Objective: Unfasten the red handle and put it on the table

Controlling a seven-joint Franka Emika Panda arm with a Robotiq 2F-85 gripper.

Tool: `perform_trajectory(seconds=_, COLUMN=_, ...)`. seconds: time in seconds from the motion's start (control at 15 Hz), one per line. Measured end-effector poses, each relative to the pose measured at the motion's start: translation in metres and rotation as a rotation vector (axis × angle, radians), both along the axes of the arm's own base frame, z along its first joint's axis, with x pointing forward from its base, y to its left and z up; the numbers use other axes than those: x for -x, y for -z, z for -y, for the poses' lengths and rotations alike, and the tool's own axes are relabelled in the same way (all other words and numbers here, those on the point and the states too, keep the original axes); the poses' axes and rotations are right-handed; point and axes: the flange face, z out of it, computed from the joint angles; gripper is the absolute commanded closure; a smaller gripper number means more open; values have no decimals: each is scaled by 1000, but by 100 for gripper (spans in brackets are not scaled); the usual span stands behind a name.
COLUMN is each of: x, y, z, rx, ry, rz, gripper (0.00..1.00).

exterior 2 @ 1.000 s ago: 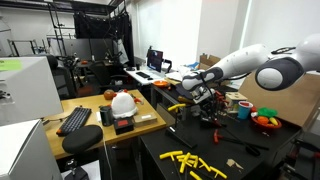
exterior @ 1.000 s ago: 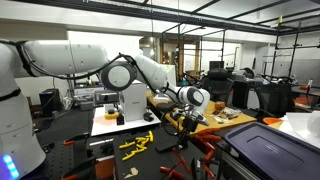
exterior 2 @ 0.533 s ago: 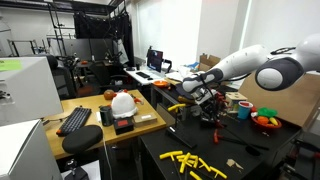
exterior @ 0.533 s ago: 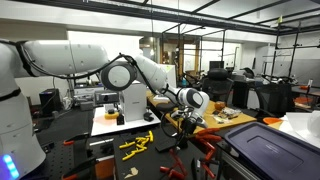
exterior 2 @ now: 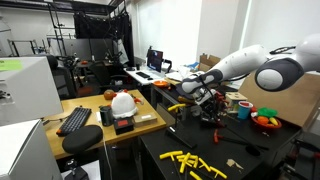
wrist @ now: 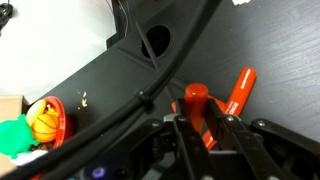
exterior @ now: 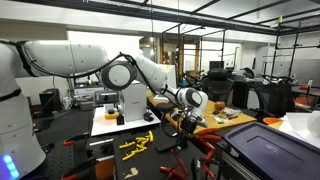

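There is one white arm (exterior: 90,55) here, with one gripper (wrist: 204,120). In the wrist view its two fingers (wrist: 181,125) stand either side of the red handle (wrist: 195,98), a stubby cylinder rising just above the black table (wrist: 270,40). The jaws are only partly open and grip the handle. I count two red parts there: the handle and a longer orange-red bar (wrist: 238,90) slanting just beside it. Only the wrist view shows these clearly, along with one round hole (wrist: 157,40) in the tabletop. In both exterior views the gripper (exterior: 186,120) (exterior 2: 205,100) hangs low over a clutter of tools and the handle is too small to pick out. A black cable (wrist: 150,88) sweeps across in front of the wrist camera and covers part of the table. One bowl (wrist: 60,118) of bright toy fruit sits off to the side, seen also in an exterior view (exterior 2: 265,122). A scatter of yellow pieces (exterior: 135,144) (exterior 2: 192,160), too small to count, lies well apart from the gripper. An exterior view shows one white board (exterior: 108,126), and another shows one white helmet (exterior 2: 122,102) and one keyboard (exterior 2: 75,120) on a side desk.
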Motion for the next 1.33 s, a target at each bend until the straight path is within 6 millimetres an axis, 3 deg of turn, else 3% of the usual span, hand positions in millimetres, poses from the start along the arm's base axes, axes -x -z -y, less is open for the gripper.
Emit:
perform_trajectory(seconds=0.4, x=-1, y=0, z=-5, rx=11, ry=-16, rz=-2, gripper=94)
perform_trajectory(seconds=0.47, x=-1, y=-1, z=-5, rx=13, ry=-18, rz=-2, gripper=78)
perform_trajectory(seconds=0.53, x=-1, y=-1, z=-5, rx=14, ry=-19, rz=-2, gripper=52)
perform_trajectory(seconds=0.67, x=-1, y=-1, z=-6, rx=14, ry=-19, rz=-2, gripper=47)
perform_trajectory(seconds=1.07, x=-2, y=-2, z=-7, rx=15, ry=-22, rz=0, gripper=4)
perform_trajectory(seconds=1.33, x=-3, y=-3, z=-7, rx=15, ry=-23, rz=3, gripper=0)
